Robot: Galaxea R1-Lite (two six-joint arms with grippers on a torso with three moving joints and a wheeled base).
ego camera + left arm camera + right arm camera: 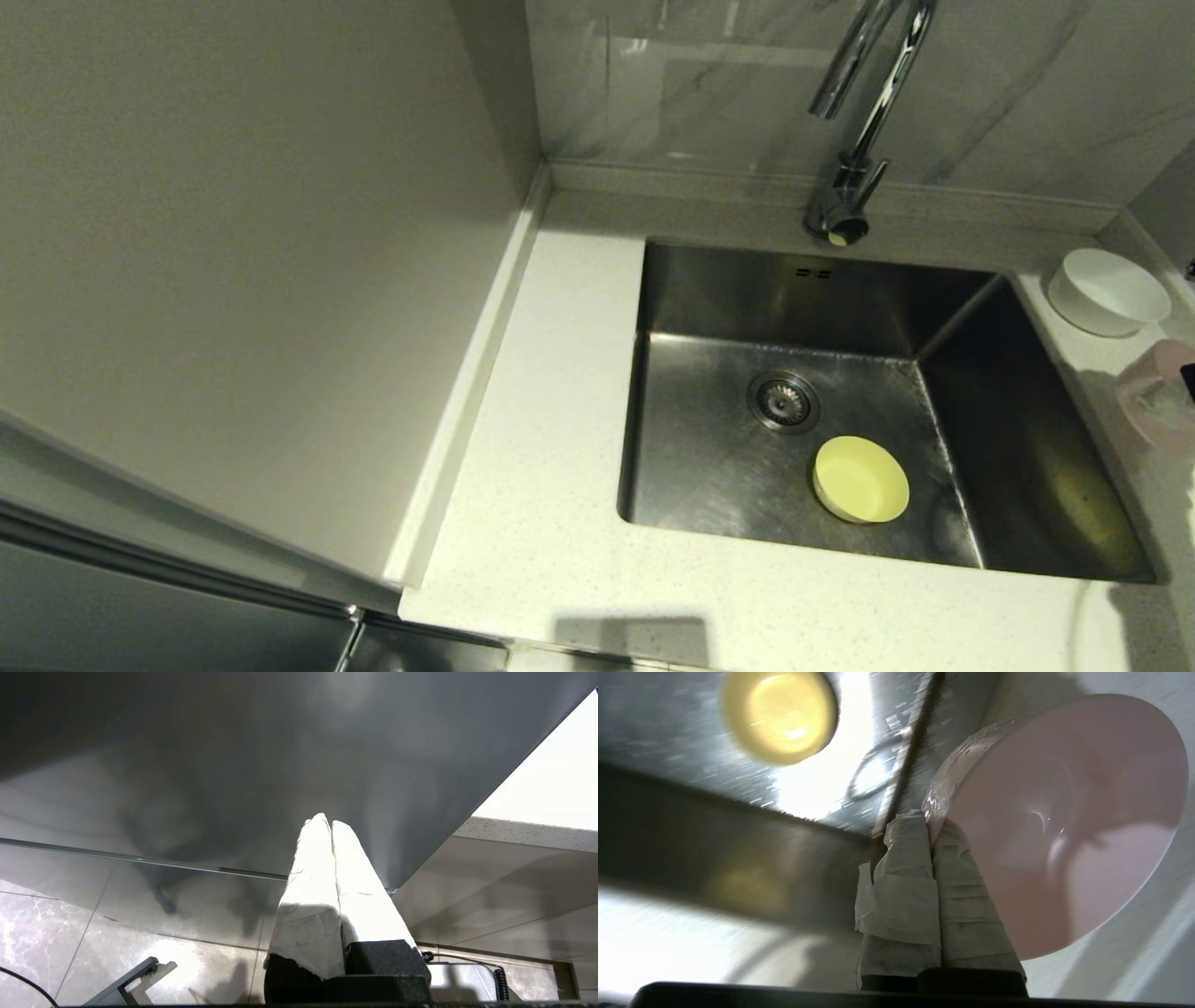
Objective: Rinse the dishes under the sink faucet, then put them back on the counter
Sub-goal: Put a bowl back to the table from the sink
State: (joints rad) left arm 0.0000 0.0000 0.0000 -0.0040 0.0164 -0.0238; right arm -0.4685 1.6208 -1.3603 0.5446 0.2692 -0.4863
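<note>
Counter [560,448]: we see speckled stone around the sink [709,485].
Right gripper [931,826]: we pinch the pink bowl [1064,826] rim.
Left gripper [327,823]: closed, empty, parked.

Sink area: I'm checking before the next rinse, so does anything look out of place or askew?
Nothing damaged or spilled. The yellow bowl sits upright on the sink floor near the drain strainer, the white bowl upright on the counter. Only the pink bowl is tilted on edge, its rim pinched in the right gripper.
</note>
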